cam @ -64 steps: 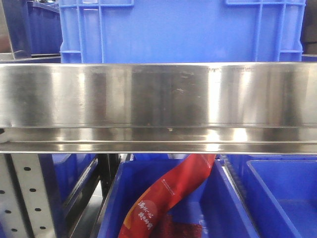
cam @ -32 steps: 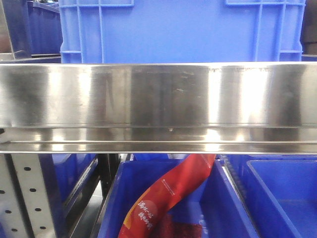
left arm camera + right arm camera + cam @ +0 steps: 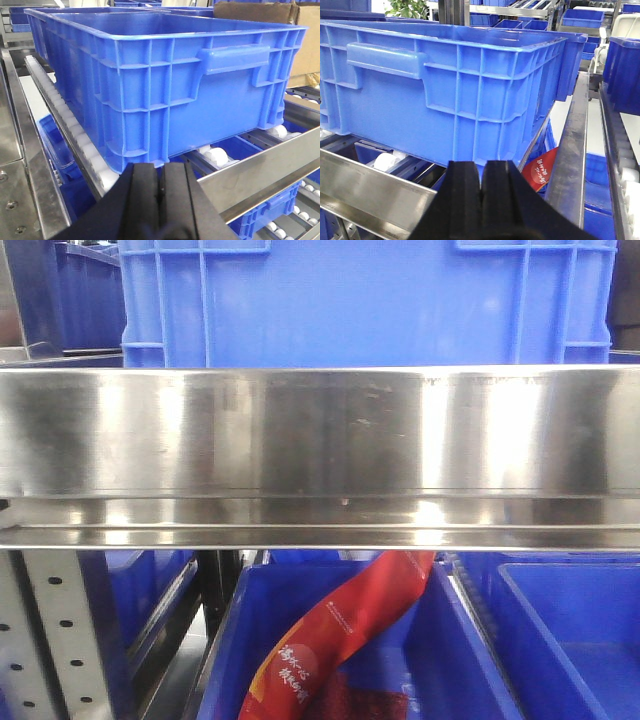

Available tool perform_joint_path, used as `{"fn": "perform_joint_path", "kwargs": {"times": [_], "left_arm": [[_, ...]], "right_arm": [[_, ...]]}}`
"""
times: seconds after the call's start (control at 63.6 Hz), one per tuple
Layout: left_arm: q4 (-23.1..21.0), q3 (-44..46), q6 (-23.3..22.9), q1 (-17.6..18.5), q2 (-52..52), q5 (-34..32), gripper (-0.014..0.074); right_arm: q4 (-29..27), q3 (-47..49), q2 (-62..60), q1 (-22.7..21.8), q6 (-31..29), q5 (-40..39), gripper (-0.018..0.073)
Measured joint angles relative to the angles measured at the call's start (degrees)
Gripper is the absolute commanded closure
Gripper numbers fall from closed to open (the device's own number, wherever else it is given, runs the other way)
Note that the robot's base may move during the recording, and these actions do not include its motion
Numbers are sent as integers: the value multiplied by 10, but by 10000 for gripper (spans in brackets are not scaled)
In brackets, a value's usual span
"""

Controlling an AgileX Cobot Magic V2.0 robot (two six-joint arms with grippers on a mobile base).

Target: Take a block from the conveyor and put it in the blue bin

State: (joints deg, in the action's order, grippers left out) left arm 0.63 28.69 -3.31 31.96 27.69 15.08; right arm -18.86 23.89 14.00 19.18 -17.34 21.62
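The block and the conveyor are out of view in every frame. A large blue bin (image 3: 360, 300) stands on a roller rack behind a steel rail; its left corner (image 3: 165, 75) and its right corner (image 3: 445, 90) fill the wrist views. My left gripper (image 3: 161, 167) hangs just in front of the bin's lower left corner, its black fingers pressed together with nothing between them. My right gripper (image 3: 481, 164) is likewise shut and empty, low in front of the bin's lower right corner.
A wide stainless steel rail (image 3: 320, 440) crosses the front view. Below it sit more blue bins (image 3: 570, 630), one holding a red packet (image 3: 340, 630). White rollers (image 3: 212, 155) carry the big bin. A cardboard box (image 3: 300, 30) stands at the far right.
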Motion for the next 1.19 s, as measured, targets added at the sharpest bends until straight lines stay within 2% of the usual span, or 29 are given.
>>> {"fn": "perform_joint_path", "kwargs": {"times": [0.189,0.314,0.471,0.676,0.88,1.021,1.194], "left_arm": [[0,0,0,0,0,0,707],[19,-5,0,-10,-15,-1,707],[22,-44,0,-82,-76,-4,707],[22,-125,1,-212,-194,-5,707],[13,-217,1,-306,-272,-23,707],[10,-280,1,-330,-273,-88,707],[9,-287,1,-331,-273,-101,707]], "right_arm": [[0,0,0,0,0,0,712],[0,0,0,0,0,0,712],[0,0,0,0,0,0,712],[0,0,0,0,0,-1,712],[0,0,-1,0,0,-2,712],[0,-1,-1,0,0,-2,712],[0,-1,-1,0,0,-2,712]]}}
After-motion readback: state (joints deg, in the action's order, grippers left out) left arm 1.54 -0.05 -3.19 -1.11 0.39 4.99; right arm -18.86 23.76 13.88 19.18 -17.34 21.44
